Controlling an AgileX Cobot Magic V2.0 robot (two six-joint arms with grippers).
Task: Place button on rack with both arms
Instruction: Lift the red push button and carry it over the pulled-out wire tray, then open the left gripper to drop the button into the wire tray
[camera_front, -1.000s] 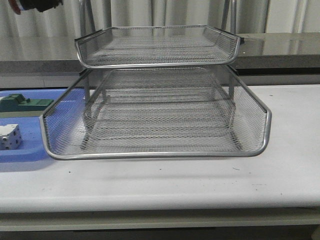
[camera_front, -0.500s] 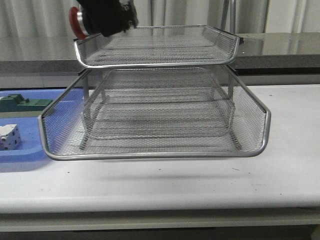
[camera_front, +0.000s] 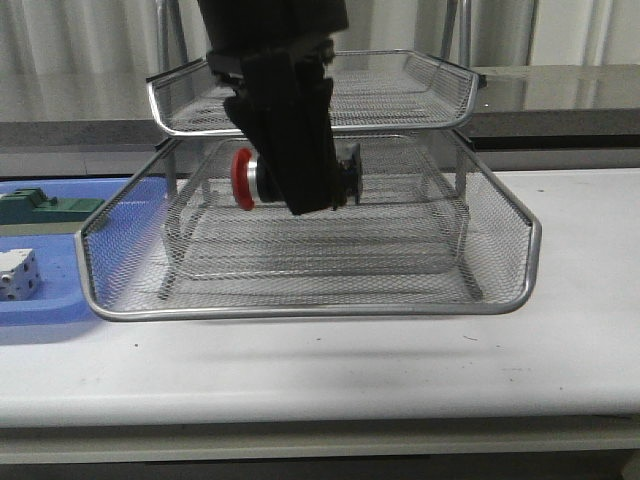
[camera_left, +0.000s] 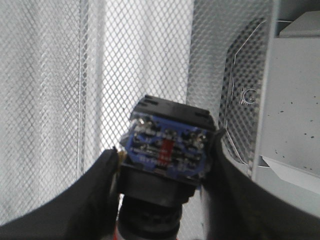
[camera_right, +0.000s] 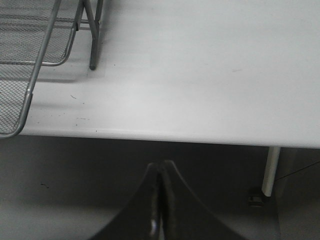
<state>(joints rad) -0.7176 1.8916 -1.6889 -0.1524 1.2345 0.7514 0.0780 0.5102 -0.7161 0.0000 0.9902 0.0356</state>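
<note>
button (camera_front: 250, 178) lowered over rack's lower tray | red head, blue-black body | left jaws grip it | right jaws closed, empty

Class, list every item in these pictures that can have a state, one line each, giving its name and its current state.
button: held off the mesh, lying sideways, red head toward the left
left gripper: jaws shut on the button
right gripper: jaws shut, empty, off the table's edge
rack: upright on the table, visible trays empty
white-grey cube: resting in the blue tray
</note>
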